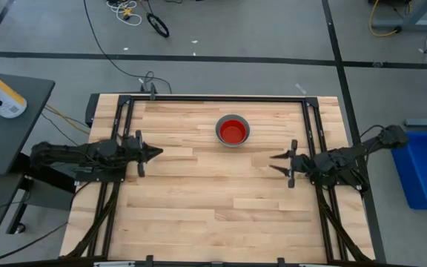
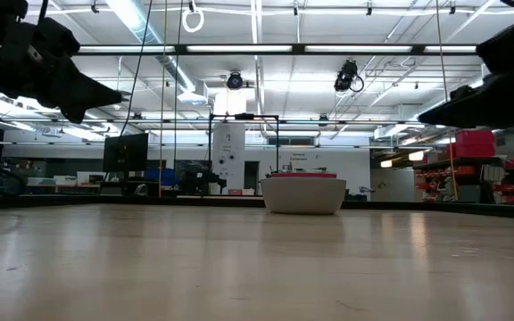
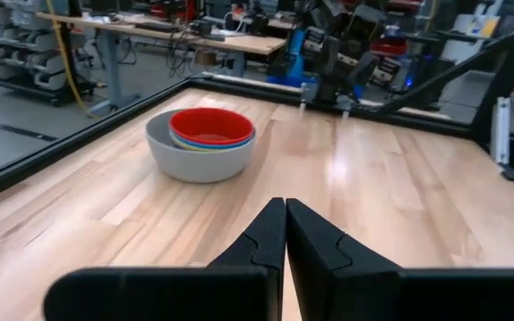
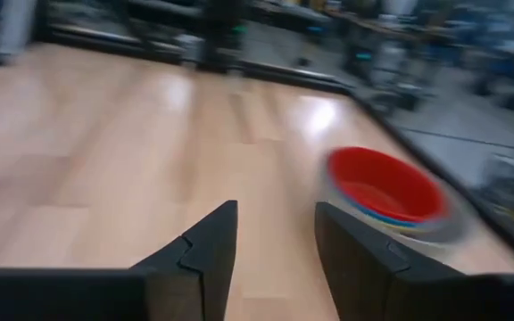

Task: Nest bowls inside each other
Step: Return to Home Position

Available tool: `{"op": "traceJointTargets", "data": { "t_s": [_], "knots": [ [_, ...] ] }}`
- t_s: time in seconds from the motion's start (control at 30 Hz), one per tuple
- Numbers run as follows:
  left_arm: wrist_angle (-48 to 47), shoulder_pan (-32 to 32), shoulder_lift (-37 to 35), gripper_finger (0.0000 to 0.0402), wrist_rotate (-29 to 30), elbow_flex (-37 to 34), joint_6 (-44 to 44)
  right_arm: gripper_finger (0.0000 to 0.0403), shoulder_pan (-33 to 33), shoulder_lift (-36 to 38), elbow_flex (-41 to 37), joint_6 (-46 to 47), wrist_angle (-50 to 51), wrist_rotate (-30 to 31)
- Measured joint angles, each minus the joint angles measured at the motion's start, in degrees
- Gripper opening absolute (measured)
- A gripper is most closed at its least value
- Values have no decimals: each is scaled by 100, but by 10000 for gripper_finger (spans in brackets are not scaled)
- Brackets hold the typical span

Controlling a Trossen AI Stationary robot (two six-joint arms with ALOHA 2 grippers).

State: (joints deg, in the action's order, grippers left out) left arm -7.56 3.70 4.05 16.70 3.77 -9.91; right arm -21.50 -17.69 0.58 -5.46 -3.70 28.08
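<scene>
Left gripper (image 1: 156, 153) at the left side of the table (image 1: 199, 215), fingers pressed together, empty, raised off the wood, aimed toward the middle. Right gripper (image 1: 276, 163) opposite at the right side, fingers a narrow gap apart, likewise empty and raised. Farther out, well apart from both, near the middle of the far edge: grey bowl (image 3: 199, 165) upright on the wood, red bowl (image 1: 233, 132) nested uppermost inside, light blue and yellow rims (image 3: 226, 144) just beneath the red.
</scene>
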Motion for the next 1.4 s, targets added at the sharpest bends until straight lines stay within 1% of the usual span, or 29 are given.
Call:
{"op": "traceJointTargets", "data": {
  "t_s": [0.1,0.17,0.2,0.23,0.27,0.37,0.5,0.6,0.67,0.8,0.9,1.0,1.23,1.4],
  "knots": [
    [51,-155,66,16,2,-21,-4,165,184,23,0,-132,-21,461],
    [147,-258,102,16,-72,-45,6,169,331,87,0,-212,-35,613],
    [214,-307,134,16,-117,-69,7,170,410,133,0,-246,-50,596],
    [317,-356,180,16,-187,-99,14,172,490,191,0,-300,-72,452],
    [465,-405,220,16,-295,-143,34,174,574,261,0,-366,-82,183],
    [1019,-564,407,16,-626,-354,69,179,838,490,0,-493,-96,-913],
    [1020,-810,738,16,-714,-342,-65,187,1196,781,0,-562,-82,-2046],
    [1027,-934,936,16,-799,-343,-176,193,1405,1008,0,-655,-84,-2664],
    [1040,-991,1037,16,-883,-343,-193,197,1500,1163,0,-729,-50,-2862],
    [1055,-1036,1074,16,-889,-343,-221,204,1626,1534,0,-705,326,-2859],
    [1059,-1034,1071,16,-889,-343,-243,210,1633,1588,0,-644,315,-2810],
    [1057,-1034,1070,16,-891,-343,-295,215,1675,1442,0,-536,329,-2809],
    [1042,-1034,1052,16,-903,-343,-331,226,1747,663,0,-155,327,-2800],
    [1067,-1034,885,16,-848,-341,-275,233,1747,627,0,-112,325,-2800]
  ]
}}
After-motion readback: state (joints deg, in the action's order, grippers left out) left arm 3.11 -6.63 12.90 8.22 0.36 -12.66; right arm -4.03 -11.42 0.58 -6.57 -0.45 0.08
